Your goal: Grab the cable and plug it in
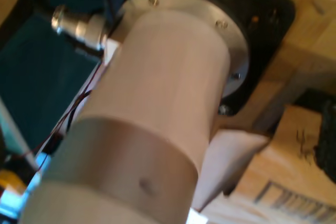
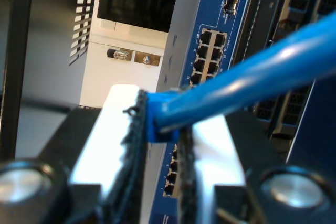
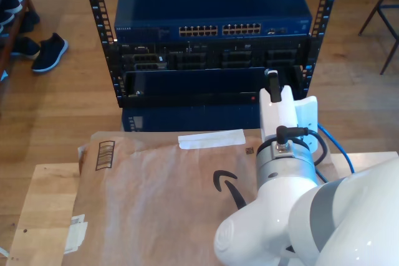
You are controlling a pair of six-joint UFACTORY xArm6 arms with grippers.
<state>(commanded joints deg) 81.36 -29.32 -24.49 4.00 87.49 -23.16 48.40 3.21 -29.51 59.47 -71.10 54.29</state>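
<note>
The bright-blue cable (image 2: 262, 72) runs out of my second gripper (image 2: 160, 129), which is shut on its small blue plug end (image 2: 156, 114) between two black-padded fingers (image 2: 134, 150). Just beyond the plug stands the blue network switch (image 2: 184, 30) with its rows of dark ports (image 2: 210, 51). In the exterior view the same gripper (image 3: 272, 80) points at the rack below the switch (image 3: 212, 4) and its port row (image 3: 218, 29). The cable (image 3: 340, 151) loops down behind the arm at the exterior view's right.
A black rack (image 3: 93, 23) holds the switch and darker units (image 3: 212, 60) below it. Brown cardboard (image 3: 162, 191) covers the wooden table (image 3: 43, 216). The first wrist view looks along a pale arm link (image 1: 157, 108) with a metal connector (image 1: 79, 24) above a black base plate (image 1: 262, 19). Shoes (image 3: 47, 51) lie on the floor.
</note>
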